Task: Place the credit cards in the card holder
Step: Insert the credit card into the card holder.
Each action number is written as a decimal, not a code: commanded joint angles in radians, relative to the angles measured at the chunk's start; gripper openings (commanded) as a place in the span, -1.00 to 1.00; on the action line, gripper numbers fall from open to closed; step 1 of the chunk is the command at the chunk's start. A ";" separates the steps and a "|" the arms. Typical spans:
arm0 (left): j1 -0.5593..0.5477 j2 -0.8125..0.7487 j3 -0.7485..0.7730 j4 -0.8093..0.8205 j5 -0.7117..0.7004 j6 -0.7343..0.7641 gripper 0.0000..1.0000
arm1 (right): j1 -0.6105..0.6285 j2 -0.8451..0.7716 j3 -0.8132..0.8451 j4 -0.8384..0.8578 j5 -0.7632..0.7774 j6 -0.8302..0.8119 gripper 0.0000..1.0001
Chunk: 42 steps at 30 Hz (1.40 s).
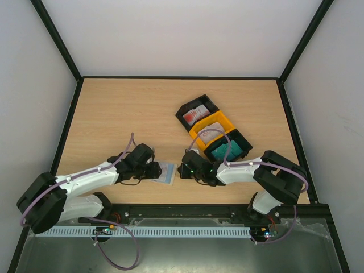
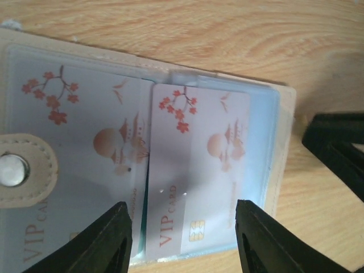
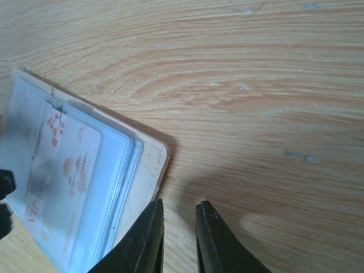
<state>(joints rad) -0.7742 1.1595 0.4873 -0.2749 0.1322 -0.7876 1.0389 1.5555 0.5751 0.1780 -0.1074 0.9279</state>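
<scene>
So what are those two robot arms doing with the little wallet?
They're filling the card holder, which lies open on the table. The left gripper has its jaws open around a white VIP card that's partly in a clear pocket. The right gripper, jaws nearly shut, sits at the holder's edge. More cards wait in the bins.

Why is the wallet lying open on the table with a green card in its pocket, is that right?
Not quite. The card in the open wallet on the table is white with red blossoms and "VIP CARD" print, not green. The left wrist view shows it.
</scene>
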 commanded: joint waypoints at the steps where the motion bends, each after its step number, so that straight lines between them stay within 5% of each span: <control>1: -0.004 0.053 0.017 0.023 -0.031 0.004 -0.01 | -0.002 -0.003 -0.031 0.022 -0.065 -0.007 -0.61; 7: -0.004 0.102 0.012 0.052 -0.013 0.028 -0.26 | -0.002 0.031 -0.037 0.077 -0.179 -0.031 -0.45; 15: -0.029 0.092 0.016 0.097 0.006 0.053 -0.60 | -0.001 0.045 -0.017 0.052 -0.122 -0.017 -0.64; 26: -0.041 0.125 0.006 0.203 0.076 0.042 -0.55 | -0.036 0.061 0.055 -0.054 0.010 -0.041 -0.69; 35: -0.043 0.022 0.021 0.096 -0.098 0.003 -0.45 | -0.050 0.011 0.076 -0.127 0.043 -0.071 -0.54; 42: -0.042 0.058 0.001 0.099 -0.106 -0.007 -0.48 | -0.019 0.003 0.084 -0.112 -0.017 -0.075 -0.46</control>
<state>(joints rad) -0.8131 1.1782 0.4911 -0.1516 0.0498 -0.7868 0.9977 1.5822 0.6426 0.1013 -0.1070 0.8635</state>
